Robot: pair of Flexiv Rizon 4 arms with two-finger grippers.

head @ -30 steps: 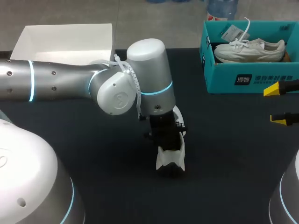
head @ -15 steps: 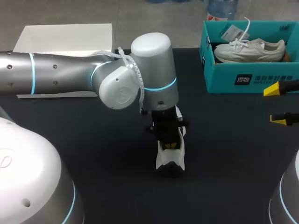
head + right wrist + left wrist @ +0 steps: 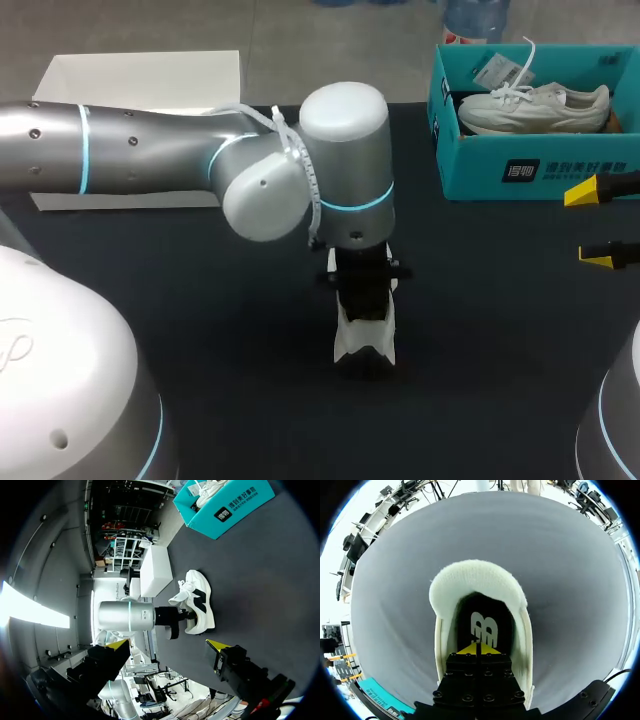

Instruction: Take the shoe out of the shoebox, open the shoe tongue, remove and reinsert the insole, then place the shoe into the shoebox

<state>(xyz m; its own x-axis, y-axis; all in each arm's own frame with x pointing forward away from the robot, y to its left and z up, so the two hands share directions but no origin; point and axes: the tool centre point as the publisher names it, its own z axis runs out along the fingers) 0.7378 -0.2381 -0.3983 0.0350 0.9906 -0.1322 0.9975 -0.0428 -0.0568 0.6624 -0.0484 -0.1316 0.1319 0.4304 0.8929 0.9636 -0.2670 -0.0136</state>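
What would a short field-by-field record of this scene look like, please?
loose shoe: white shoe standing on its sole, middle of the table
shoebox: teal shoebox, open, far right of the table
in shoebox: second shoe, white, lying inside
left gripper: left gripper shut, tips inside the white shoe over the dark insole; any grip on it cannot be told
right gripper: right gripper open, empty, near the table's right edge
other: white box, far left
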